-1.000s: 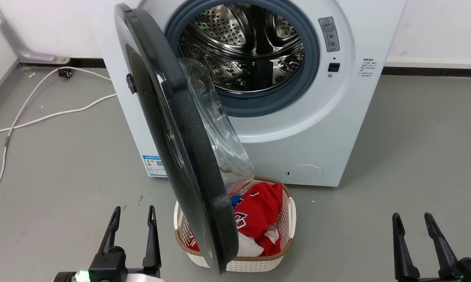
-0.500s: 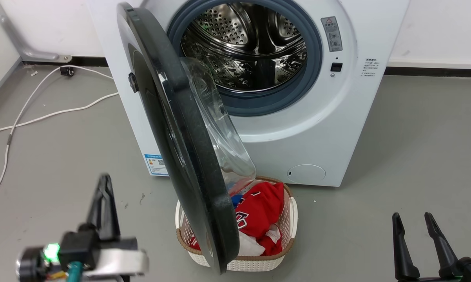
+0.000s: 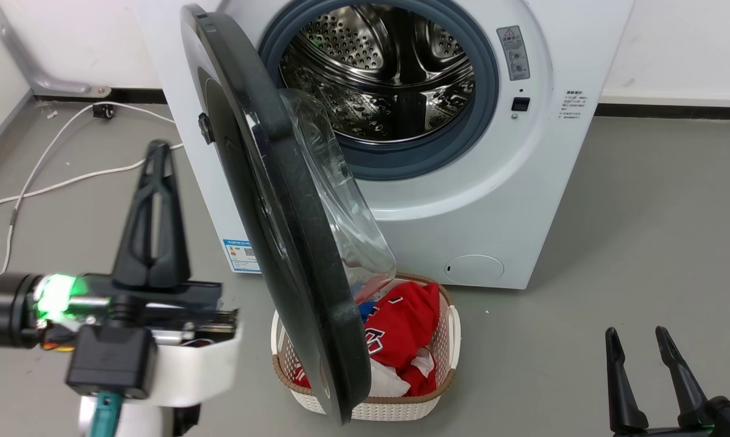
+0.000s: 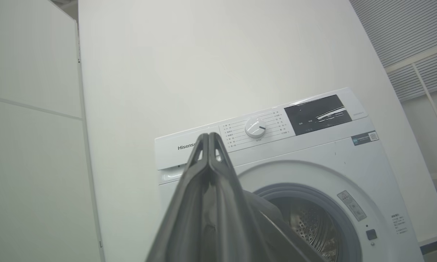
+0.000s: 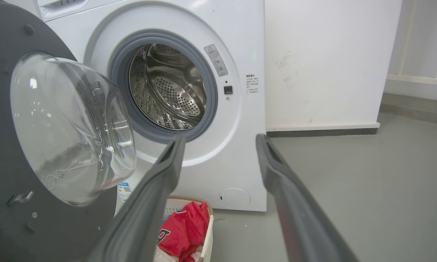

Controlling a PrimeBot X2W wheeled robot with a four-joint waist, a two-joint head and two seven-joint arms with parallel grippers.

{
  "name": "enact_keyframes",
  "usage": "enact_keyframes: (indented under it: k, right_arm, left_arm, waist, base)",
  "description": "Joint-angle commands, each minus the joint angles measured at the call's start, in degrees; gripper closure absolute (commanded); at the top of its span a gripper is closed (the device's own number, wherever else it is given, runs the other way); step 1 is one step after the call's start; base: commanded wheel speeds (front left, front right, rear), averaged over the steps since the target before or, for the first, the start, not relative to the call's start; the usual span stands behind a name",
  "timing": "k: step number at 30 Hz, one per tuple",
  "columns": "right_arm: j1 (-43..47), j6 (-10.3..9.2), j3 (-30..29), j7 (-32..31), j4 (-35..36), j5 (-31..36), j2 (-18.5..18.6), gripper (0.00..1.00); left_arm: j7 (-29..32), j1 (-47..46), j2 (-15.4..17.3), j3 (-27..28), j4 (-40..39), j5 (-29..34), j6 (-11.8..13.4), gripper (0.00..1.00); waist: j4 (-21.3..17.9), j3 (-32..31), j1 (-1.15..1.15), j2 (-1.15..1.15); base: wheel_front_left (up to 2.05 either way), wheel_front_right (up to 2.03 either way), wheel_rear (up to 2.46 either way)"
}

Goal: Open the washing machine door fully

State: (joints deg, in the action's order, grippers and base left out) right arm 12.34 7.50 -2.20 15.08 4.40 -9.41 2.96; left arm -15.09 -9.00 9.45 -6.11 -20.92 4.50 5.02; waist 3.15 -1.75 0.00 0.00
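The door (image 3: 268,200) stands half open at the machine's (image 3: 492,200) left edge, and the left gripper (image 3: 157,158), jaws pressed together, may glance off its glossy face, while the right gripper (image 3: 636,332) has jaws spread.

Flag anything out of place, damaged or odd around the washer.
Nothing looks damaged or spilled. Two oddities: the laundry basket sits right under the open washing machine door, whose lower edge overhangs it, and a loose white cable trails across the floor left of the machine.
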Motion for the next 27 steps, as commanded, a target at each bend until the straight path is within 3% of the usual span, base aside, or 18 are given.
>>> enact_keyframes:
  k: [1,14,27]
  right_arm:
    - [-0.26,-0.01,0.06,0.12,0.07,0.1,-0.16,0.0]
    - [0.24,-0.01,0.31,0.12,0.13,0.23,-0.16,0.0]
    - [0.23,-0.01,0.59,0.12,-0.27,0.35,-0.16,0.0]
  left_arm:
    - [-0.12,-0.64,0.21,-0.42,-0.32,0.36,-0.14,1.0]
    - [-0.03,-4.19,-1.74,-14.6,-3.09,3.86,-4.01,1.0]
    - [1.15,-2.44,-4.34,-27.44,1.55,2.61,-7.92,1.0]
  waist:
    - [-0.03,0.01,0.0,0.0]
    - [-0.32,-0.35,0.0,0.0]
    - [-0.12,0.02,0.0,0.0]
  base:
    - [0.0,0.0,0.0]
    - [0.0,0.0,0.0]
    - [0.0,0.0,0.0]
